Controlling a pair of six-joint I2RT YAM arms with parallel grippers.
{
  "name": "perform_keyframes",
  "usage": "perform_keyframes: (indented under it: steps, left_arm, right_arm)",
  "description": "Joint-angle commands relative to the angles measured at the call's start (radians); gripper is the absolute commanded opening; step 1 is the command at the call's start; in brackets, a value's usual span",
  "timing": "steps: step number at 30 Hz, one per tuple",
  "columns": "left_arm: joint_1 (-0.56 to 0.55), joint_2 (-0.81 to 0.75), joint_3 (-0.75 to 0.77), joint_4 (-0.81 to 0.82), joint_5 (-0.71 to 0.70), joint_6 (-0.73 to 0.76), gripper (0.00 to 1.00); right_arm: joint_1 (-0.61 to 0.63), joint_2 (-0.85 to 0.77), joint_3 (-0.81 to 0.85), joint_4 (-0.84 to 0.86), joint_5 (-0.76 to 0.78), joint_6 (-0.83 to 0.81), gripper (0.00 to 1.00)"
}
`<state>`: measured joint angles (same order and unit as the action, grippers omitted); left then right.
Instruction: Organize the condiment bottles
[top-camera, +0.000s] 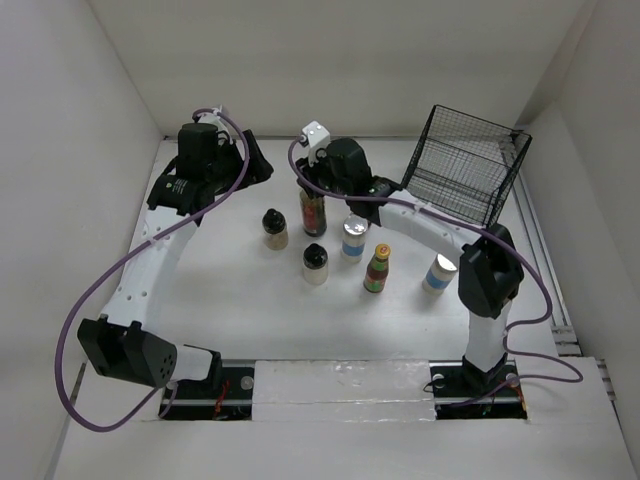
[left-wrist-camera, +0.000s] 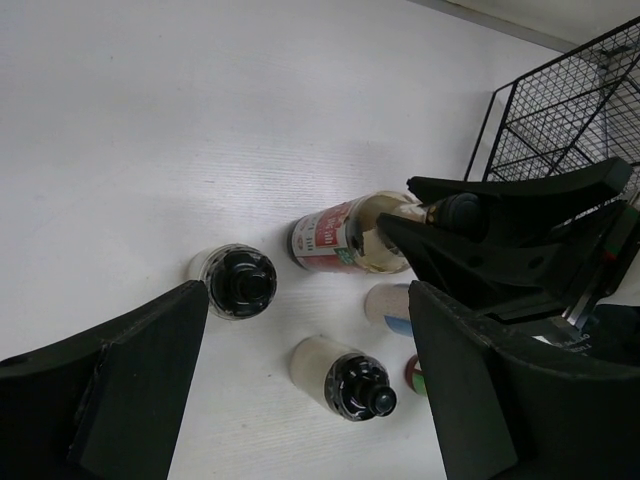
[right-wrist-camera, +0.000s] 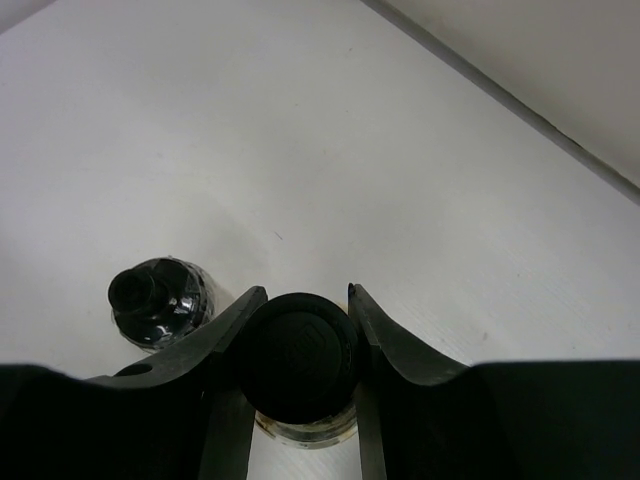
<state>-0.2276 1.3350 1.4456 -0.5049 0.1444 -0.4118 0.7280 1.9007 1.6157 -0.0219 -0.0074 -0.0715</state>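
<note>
Top external view: six bottles visible on the white table (top-camera: 200, 310). Tall dark black-capped bottle (top-camera: 313, 208) stands upright at the back of the group, red label on its side, pale liquid visible in the left wrist view (left-wrist-camera: 345, 236). Two black-capped shakers: one left (top-camera: 274, 229), one nearer the arms (top-camera: 315, 264), both upright with pale bodies. Two silver-lidded blue-labelled jars: one just right of the tall bottle (top-camera: 353, 239), one well apart to the right (top-camera: 439, 273), next to the right arm's forearm. One yellow-capped red-green bottle (top-camera: 377, 268) sits between the two jars, slightly nearer the arms. No red-lidded jar seen in any view.

Right gripper (top-camera: 318, 180) is over the tall bottle, arm reaching from its base across to back-center. Right wrist view: both fingers (right-wrist-camera: 228, 335) sit against the sides of the round black cap (right-wrist-camera: 298, 355), clamped on it; one shaker (right-wrist-camera: 160, 298) is just left of it.

Left gripper (top-camera: 258, 158) is at back-left, arm stretched up the left side, wrist pointing right toward the bottles. Left wrist view: its fingers (left-wrist-camera: 130, 380) stand wide apart, holding nothing, with both shakers in view between them.

One black wire basket (top-camera: 462, 165) stands at back-right, apart from the bottles.
</note>
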Motion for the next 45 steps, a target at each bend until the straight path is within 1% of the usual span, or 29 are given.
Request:
perform_keyframes:
  steps: [1, 6, 8, 9, 10, 11, 14, 15, 20, 23, 28, 40, 45]
  left_arm:
    - [0.002, -0.019, 0.006, 0.031, -0.006, 0.011, 0.77]
    - [0.002, 0.001, 0.030, 0.031, 0.004, 0.011, 0.76]
    - [0.002, 0.001, 0.030, 0.040, 0.015, 0.011, 0.74]
    - [0.002, 0.001, 0.030, 0.040, 0.015, 0.011, 0.74]
    - [0.002, 0.001, 0.030, 0.040, 0.015, 0.011, 0.74]
    - [0.002, 0.001, 0.030, 0.040, 0.015, 0.011, 0.74]
    - [0.002, 0.001, 0.030, 0.051, 0.035, 0.011, 0.74]
    - [0.002, 0.001, 0.030, 0.051, 0.035, 0.011, 0.74]
    - [0.002, 0.001, 0.030, 0.060, 0.046, 0.011, 0.74]
    - [0.002, 0.001, 0.021, 0.060, 0.046, 0.011, 0.74]
    - [0.002, 0.001, 0.012, 0.069, 0.046, 0.011, 0.73]
    - [0.002, 0.030, 0.012, 0.097, 0.055, -0.007, 0.73]
    - [0.002, 0.049, 0.012, 0.097, 0.055, -0.007, 0.73]
  right_arm:
    - [0.008, -0.133, 0.181, 0.100, 0.053, 0.009, 0.00]
    - [-0.035, -0.166, 0.381, 0.050, 0.084, 0.018, 0.00]
    - [-0.065, -0.177, 0.456, 0.050, 0.099, 0.018, 0.00]
    - [-0.097, -0.177, 0.484, 0.024, 0.099, 0.018, 0.00]
    - [-0.098, -0.177, 0.512, 0.023, 0.099, 0.018, 0.00]
    - [-0.129, -0.177, 0.535, 0.014, 0.099, 0.018, 0.00]
    - [-0.189, -0.158, 0.613, -0.009, 0.127, -0.011, 0.00]
    - [-0.203, -0.141, 0.668, -0.018, 0.142, -0.020, 0.00]
    - [-0.309, -0.104, 0.780, -0.041, 0.164, -0.042, 0.00]
    - [-0.369, -0.083, 0.816, -0.078, 0.179, -0.056, 0.00]
    - [-0.478, -0.074, 0.816, -0.098, 0.179, -0.056, 0.00]
    - [-0.585, -0.005, 0.796, -0.096, 0.129, -0.045, 0.00]
    - [-0.634, 0.063, 0.852, -0.087, 0.103, -0.034, 0.00]
